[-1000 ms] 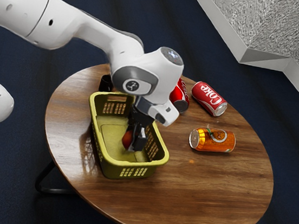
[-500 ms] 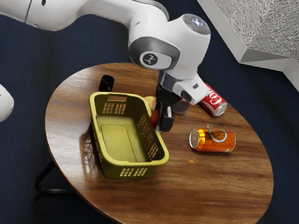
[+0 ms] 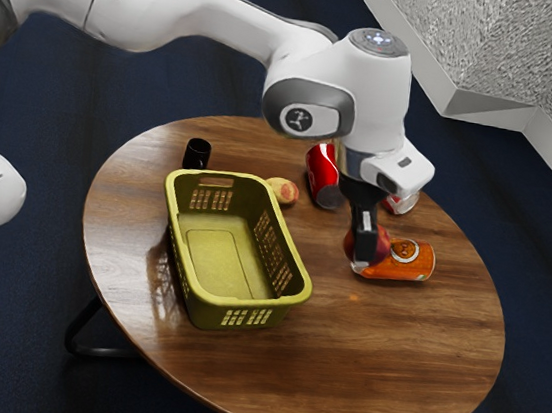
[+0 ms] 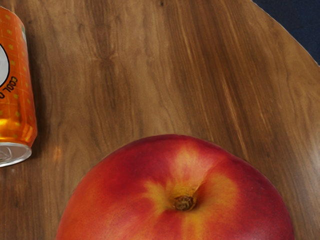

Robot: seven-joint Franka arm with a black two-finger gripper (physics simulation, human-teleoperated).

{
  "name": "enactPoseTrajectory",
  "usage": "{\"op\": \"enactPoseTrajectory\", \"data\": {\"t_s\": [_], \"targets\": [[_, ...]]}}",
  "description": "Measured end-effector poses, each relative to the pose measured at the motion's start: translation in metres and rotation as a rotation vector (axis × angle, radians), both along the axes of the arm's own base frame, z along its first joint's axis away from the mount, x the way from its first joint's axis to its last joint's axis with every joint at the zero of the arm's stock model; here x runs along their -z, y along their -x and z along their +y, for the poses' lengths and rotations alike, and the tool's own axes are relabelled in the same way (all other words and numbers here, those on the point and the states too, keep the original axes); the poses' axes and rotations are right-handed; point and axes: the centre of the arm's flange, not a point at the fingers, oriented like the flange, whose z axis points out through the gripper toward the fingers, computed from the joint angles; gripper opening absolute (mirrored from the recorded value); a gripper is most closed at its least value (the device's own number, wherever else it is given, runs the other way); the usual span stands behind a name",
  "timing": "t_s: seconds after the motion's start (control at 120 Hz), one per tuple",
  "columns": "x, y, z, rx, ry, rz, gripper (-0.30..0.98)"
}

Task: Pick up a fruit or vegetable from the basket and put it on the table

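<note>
My gripper (image 3: 365, 250) is at the orange can's left end in the exterior view, shut on a red fruit (image 3: 381, 244) that looks like a nectarine. Seen from the wrist, the red and yellow fruit (image 4: 175, 195) shows its stem hollow, with wood grain beyond it. The yellow-green basket (image 3: 201, 300) stands on the round wooden table (image 3: 377, 370), and no fruit shows inside it. A second, paler peach-like fruit (image 3: 284, 190) lies on the table just outside the basket's far rim.
Close to the held fruit lies an orange can (image 3: 408, 263), also in the wrist view (image 4: 15, 95). A red can (image 3: 321, 177) and another can (image 3: 404, 204), partly behind the hand, are farther back. A black cup-like object (image 3: 197, 153) stands behind the basket.
My gripper has risen out of the basket with the red fruit and moved toward the exterior view's right, past the basket's rim to the orange can. The basket has stayed put.
</note>
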Motion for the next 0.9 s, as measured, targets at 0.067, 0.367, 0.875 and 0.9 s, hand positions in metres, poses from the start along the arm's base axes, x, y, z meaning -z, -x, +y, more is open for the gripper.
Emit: {"op": "enactPoseTrajectory", "data": {"t_s": [0.067,0.367,0.875,0.9], "targets": [[0.006,-0.003,-0.009,0.035,0.02,0.003,0.4],[0.06,-0.041,0.006,0.083,0.042,0.059,0.4],[-0.103,0.051,0.043,-0.179,-0.127,0.016,0.65],[-0.114,0.062,0.039,-0.186,-0.126,0.029,0.65]]}}
